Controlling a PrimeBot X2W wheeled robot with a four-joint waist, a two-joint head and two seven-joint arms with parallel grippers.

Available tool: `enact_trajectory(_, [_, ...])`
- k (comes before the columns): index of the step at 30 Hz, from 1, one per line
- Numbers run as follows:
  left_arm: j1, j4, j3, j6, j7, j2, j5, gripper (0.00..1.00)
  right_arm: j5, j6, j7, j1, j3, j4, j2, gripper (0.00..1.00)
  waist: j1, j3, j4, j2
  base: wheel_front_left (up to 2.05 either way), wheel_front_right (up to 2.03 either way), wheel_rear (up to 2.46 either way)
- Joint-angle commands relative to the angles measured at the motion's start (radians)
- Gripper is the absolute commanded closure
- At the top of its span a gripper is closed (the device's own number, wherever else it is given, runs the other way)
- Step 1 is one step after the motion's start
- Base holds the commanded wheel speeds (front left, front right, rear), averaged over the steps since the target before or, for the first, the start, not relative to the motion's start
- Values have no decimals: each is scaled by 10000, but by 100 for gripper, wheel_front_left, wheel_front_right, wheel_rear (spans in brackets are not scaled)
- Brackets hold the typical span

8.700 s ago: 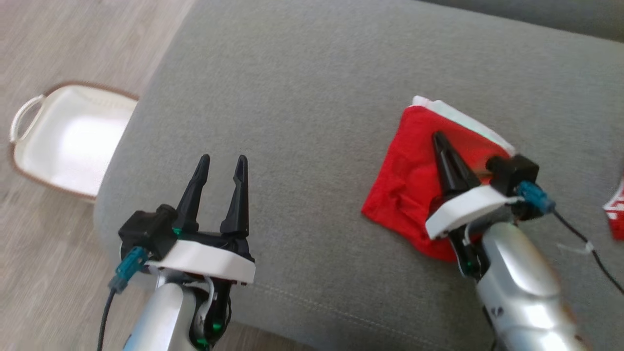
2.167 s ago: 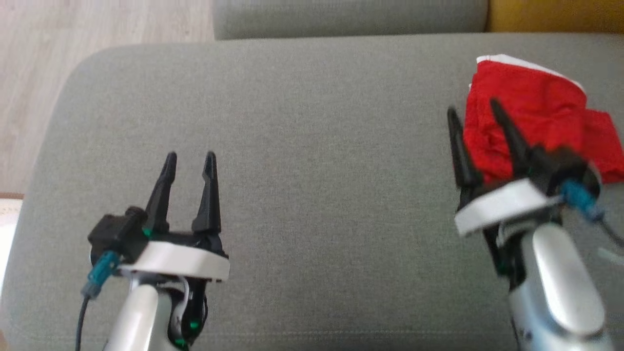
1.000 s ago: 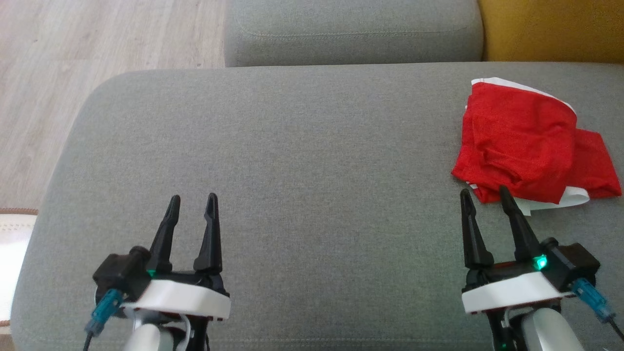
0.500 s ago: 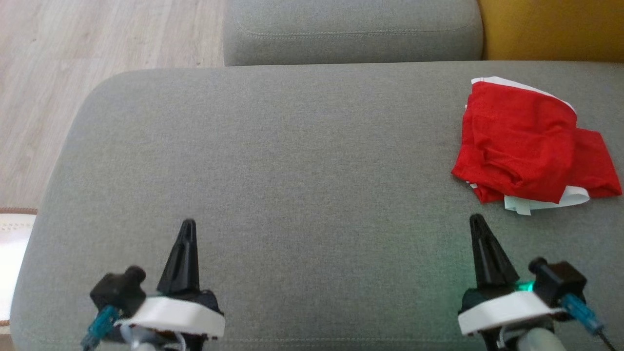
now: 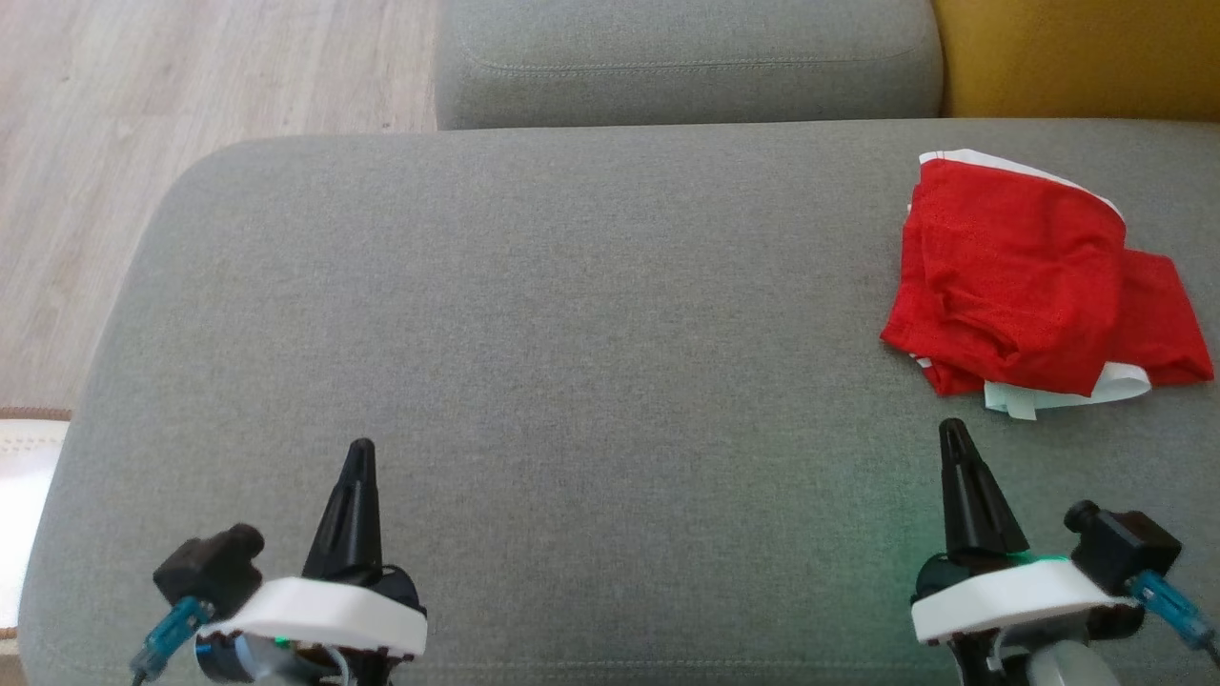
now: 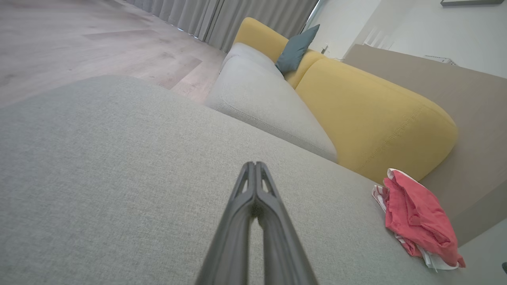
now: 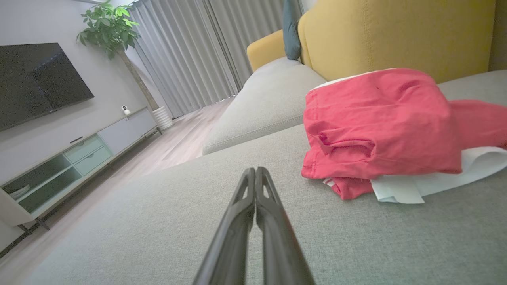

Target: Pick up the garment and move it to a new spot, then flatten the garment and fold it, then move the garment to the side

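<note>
The garment (image 5: 1025,286) is a red cloth with white trim, folded into a loose stack at the right end of the grey cushion (image 5: 572,314). It also shows in the left wrist view (image 6: 416,217) and the right wrist view (image 7: 380,126). My right gripper (image 5: 953,440) is shut with nothing in it, its tip a short way in front of the garment, not touching it. My left gripper (image 5: 360,453) is shut and empty near the cushion's front left. Both grippers' own views show the fingers pressed together, left (image 6: 255,168) and right (image 7: 255,172).
A second grey cushion (image 5: 686,57) and a yellow sofa back (image 5: 1077,57) lie behind. Wood floor (image 5: 143,114) runs along the left, with a white basket's rim (image 5: 24,429) at the left edge. A TV cabinet (image 7: 75,158) stands across the room.
Both grippers went from open to shut and drew back toward the cushion's front edge. The garment has stayed where it lies.
</note>
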Motion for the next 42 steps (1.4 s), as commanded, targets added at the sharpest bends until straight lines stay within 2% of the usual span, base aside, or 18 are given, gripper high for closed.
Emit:
enact_trajectory(1, [-560, -287, 199, -85, 69, 111, -270, 100, 316, -1, 37, -456, -28, -297, -125, 100, 0, 0, -2, 0, 0, 0, 0])
enact_trajectory(42, [-1003, 267, 969, -509, 1097, 281, -4436, 100, 4939, -3, 1038, -794, -547, -163, -263, 100, 0, 3, -56, 0, 0, 0, 0])
